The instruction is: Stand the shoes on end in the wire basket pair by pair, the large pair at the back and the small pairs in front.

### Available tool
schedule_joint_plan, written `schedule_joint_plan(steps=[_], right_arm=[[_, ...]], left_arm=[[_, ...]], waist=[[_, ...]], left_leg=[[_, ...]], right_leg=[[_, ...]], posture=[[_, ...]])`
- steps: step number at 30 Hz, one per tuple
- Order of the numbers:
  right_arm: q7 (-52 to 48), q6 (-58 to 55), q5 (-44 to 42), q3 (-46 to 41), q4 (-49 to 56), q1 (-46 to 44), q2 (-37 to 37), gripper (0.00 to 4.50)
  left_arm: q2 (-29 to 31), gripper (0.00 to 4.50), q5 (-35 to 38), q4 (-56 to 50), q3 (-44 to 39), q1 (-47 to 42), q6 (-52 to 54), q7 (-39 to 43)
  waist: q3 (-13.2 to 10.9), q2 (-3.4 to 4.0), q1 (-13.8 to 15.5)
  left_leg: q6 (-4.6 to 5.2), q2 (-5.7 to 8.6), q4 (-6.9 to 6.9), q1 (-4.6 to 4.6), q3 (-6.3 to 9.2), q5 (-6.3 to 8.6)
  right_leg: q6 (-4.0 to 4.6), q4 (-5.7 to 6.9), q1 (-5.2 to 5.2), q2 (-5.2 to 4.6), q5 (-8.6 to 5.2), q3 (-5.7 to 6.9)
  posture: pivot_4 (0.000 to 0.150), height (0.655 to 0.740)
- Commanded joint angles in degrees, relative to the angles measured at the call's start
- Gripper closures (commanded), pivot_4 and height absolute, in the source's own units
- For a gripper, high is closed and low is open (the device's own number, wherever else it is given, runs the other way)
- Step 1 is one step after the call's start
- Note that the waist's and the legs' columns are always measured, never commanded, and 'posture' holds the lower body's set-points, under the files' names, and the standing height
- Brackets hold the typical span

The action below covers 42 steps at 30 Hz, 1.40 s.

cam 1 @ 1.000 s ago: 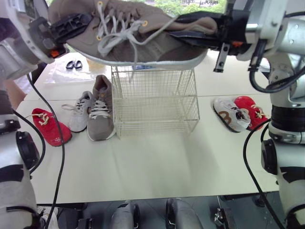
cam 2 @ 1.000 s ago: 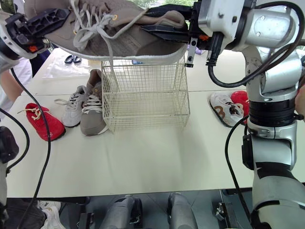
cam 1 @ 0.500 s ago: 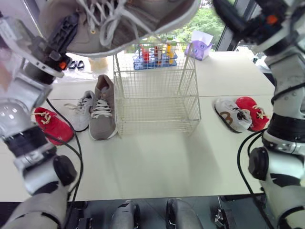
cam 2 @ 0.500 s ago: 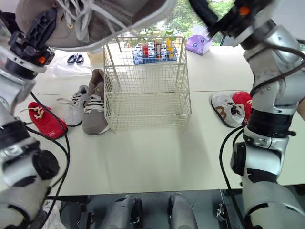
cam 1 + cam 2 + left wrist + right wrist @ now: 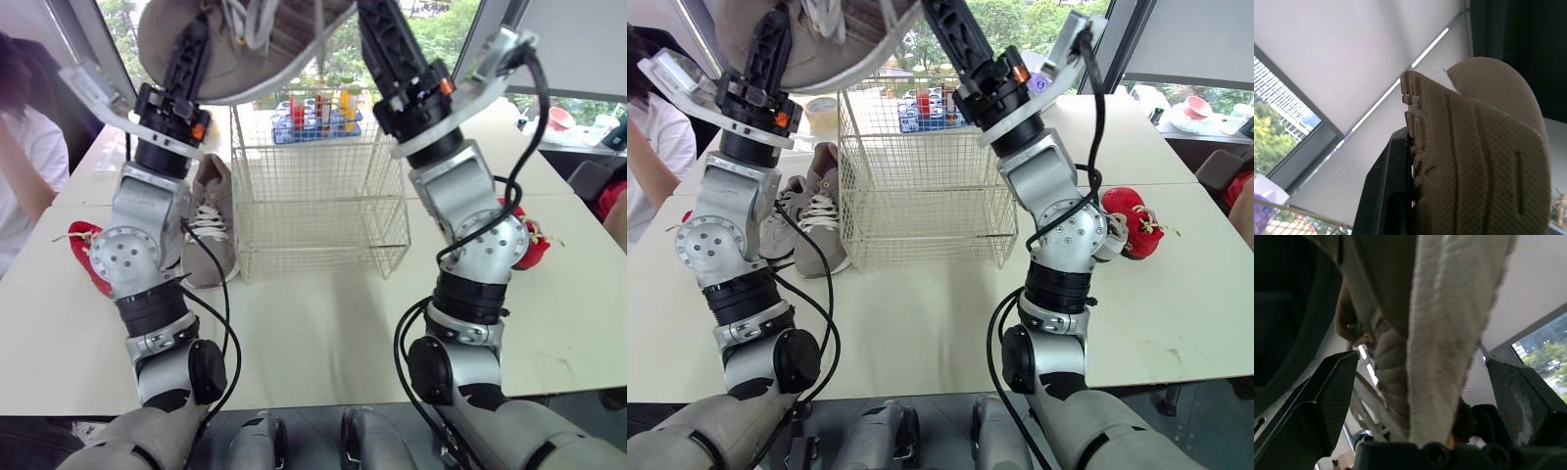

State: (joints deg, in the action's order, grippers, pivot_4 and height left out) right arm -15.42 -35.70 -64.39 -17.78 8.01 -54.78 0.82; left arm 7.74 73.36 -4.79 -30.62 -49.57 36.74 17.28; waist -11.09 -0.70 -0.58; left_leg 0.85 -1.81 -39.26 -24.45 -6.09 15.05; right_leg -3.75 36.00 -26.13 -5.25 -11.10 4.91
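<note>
While both arms reach upward, we see the large taupe shoe (image 5: pixel 230 73) held high in the air at 12 o'clock from the wire basket (image 5: pixel 318 211), clear of its rim, with its laced upper turned toward the head camera. The left gripper (image 5: pixel 194 39) grips the shoe at its toe end. In the left wrist view one black finger (image 5: pixel 1386 196) lies flat against the edge of the ribbed sole. The right gripper (image 5: pixel 377 29) meets the shoe at the opposite end. In the right wrist view its fingers (image 5: pixel 1327 401) stand spread on either side of the shoe's cloth upper, with a gap visible on each side. The basket stands empty on the white table (image 5: pixel 323 323). A second taupe shoe (image 5: pixel 211 230) lies at 9 o'clock from the basket, just beside its wall, and a grey sneaker (image 5: pixel 774 230) lies further out. One red shoe (image 5: pixel 83 250) lies beyond these at 9 o'clock, and another red shoe (image 5: pixel 1127 230) lies at 3 o'clock from the basket. A person in a white shirt (image 5: pixel 24 166) sits at the table's far 9 o'clock edge.
</note>
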Motion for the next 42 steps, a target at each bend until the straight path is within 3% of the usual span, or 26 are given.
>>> schedule_joint_plan(steps=[1,15,18,21,24,32,38,42], right_arm=[[-1.05,2.15,-0.16,0.76,0.77,-1.39,0.27,0.04],[-4.46,6.17,3.67,3.05,-1.5,-3.22,2.17,0.04],[-4.91,6.49,3.75,3.25,-1.71,-3.24,2.34,0.92],[-5.39,6.55,3.85,3.44,-1.95,-3.4,2.61,2.29],[-5.99,5.82,3.6,3.62,-2.5,-3.82,3.26,2.85],[-6.85,8.98,5.85,1.83,-4.98,-6.53,5.44,2.85],[-9.37,12.07,6.42,-0.8,-6.04,-11.19,9.21,2.85],[-17.02,13.36,9.38,-3.28,-16.22,-17.83,19.19,2.85]], left_arm=[[0.68,3.96,2.78,-1.81,0.89,0.31,-1.12,1.41],[2.5,3.96,3.15,-2.6,4.89,4.42,-0.13,2.66],[2.56,3.96,2.62,-2.72,5.67,4.66,-0.32,2.82],[3.16,3.96,1.8,-2.66,6.27,4.95,-0.38,2.77],[4.61,3.96,0.39,-2.49,7.22,5.46,0.08,2.3],[7.18,0.01,-1.78,-4.83,9.27,6.75,0.58,0.72],[11.74,0.01,-5.12,-9.78,11.78,8.77,2.65,-2.21],[15.39,0.01,-2.21,-17.23,10.76,12.24,5.2,-6.59]], waist=[[0.0,-0.01,-0.03],[0.0,-0.01,-0.13],[0.0,-0.01,-0.1],[0.0,-0.01,-0.12],[0.0,0.0,-0.17],[0.0,0.0,-0.13],[0.0,0.0,-0.13],[-0.03,0.01,-0.05]], left_leg=[[0.01,0.0,0.0,0.0,0.0,0.01],[0.26,0.0,0.01,0.02,0.03,0.15],[0.26,0.0,0.01,0.01,0.03,0.15],[0.26,0.0,0.01,0.01,0.03,0.15],[0.26,0.0,0.01,0.02,0.03,0.15],[0.27,-0.01,0.02,0.0,0.03,0.16],[0.27,-0.03,0.07,0.0,0.03,0.16],[0.28,-0.04,0.07,-0.01,0.03,0.17]], right_leg=[[0.0,0.0,0.0,0.0,0.0,0.0],[0.0,0.0,-0.02,0.07,0.0,0.01],[0.0,0.0,-0.02,0.07,0.0,0.01],[0.0,-0.01,-0.02,0.07,0.0,0.01],[0.0,-0.01,-0.03,0.08,0.0,0.01],[0.0,-0.02,-0.04,0.08,0.0,0.01],[0.0,-0.03,-0.07,0.07,0.0,0.01],[0.0,-0.07,-0.1,0.02,-0.01,-0.01]], posture=[[0.15,0.74],[0.15,0.74],[0.15,0.74],[0.15,0.74],[0.15,0.74],[0.15,0.74],[0.15,0.74],[0.15,0.74]])
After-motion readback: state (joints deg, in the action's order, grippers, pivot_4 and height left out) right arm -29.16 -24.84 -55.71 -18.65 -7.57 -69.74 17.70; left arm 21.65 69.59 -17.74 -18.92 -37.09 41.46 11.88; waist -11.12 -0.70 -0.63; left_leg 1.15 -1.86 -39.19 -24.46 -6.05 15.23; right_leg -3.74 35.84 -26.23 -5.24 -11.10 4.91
